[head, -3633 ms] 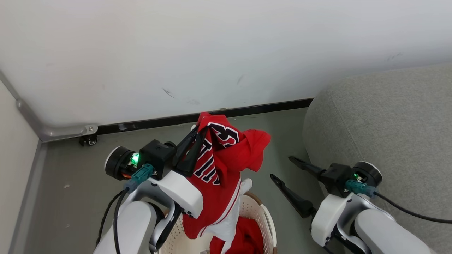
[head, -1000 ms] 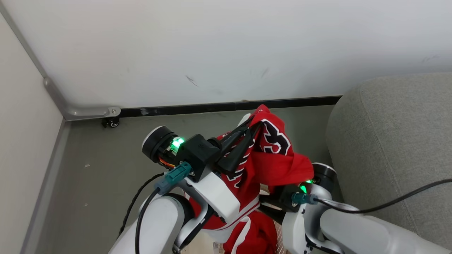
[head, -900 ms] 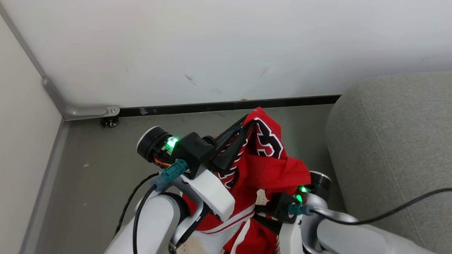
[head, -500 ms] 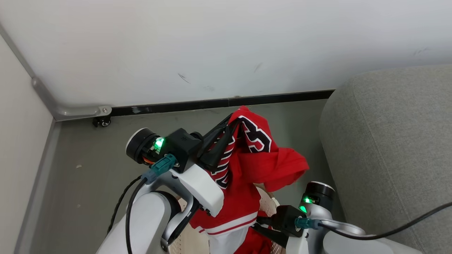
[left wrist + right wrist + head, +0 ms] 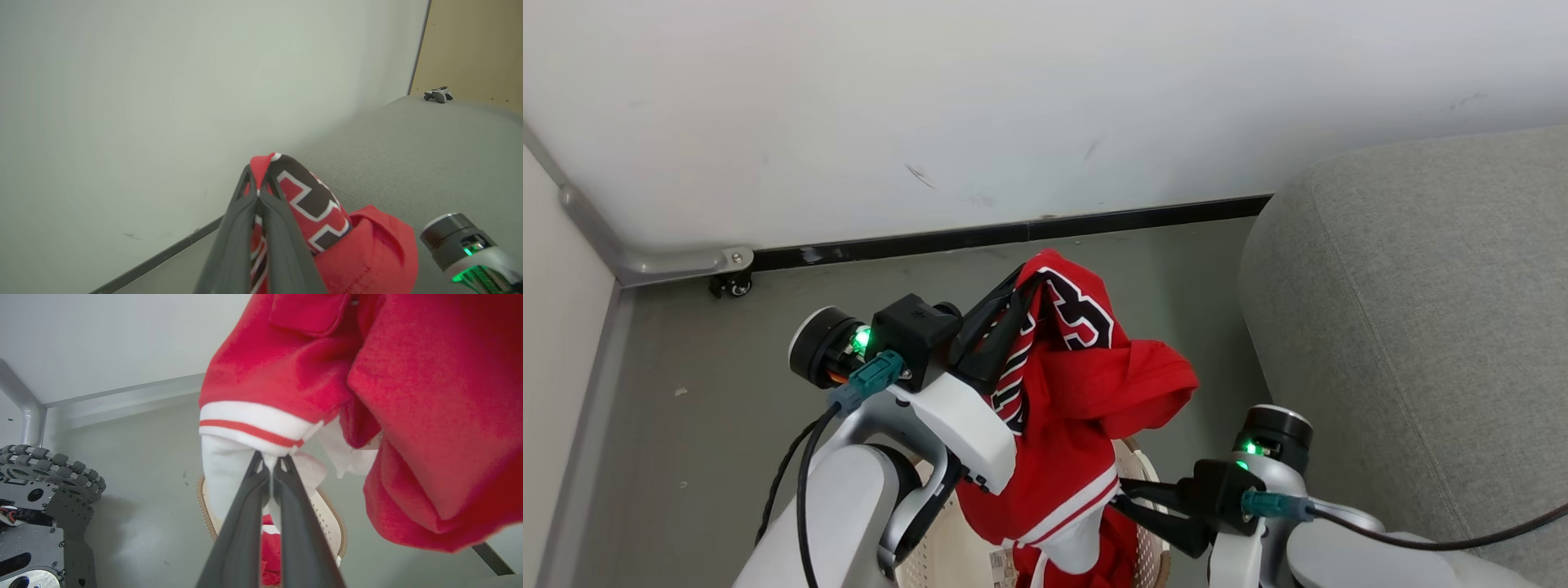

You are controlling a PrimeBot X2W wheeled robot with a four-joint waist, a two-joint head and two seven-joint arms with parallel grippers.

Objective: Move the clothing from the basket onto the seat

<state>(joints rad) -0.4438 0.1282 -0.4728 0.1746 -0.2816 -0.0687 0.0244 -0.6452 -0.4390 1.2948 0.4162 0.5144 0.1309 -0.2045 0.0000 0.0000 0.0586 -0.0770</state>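
Grip check: left end effector (image 5: 1015,286) clamped on jersey (image 5: 1086,384) top, which hangs over basket (image 5: 1147,478); right end effector (image 5: 269,459) pinched shut on its white hem. Second garment (image 5: 269,545) lies in basket. Advice: lift both ends together, keep cloth taut, clear rim, swing right, lower onto seat (image 5: 1405,286).

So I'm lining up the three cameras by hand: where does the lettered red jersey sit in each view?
Head view: lettered jersey hangs at centre from the left hand, over the basket.
Left wrist view: lettered jersey at bottom centre, pinched in that hand.
Right wrist view: lettered jersey across the top right, right hand shut on its white hem.
Shared landmark: black baseboard.
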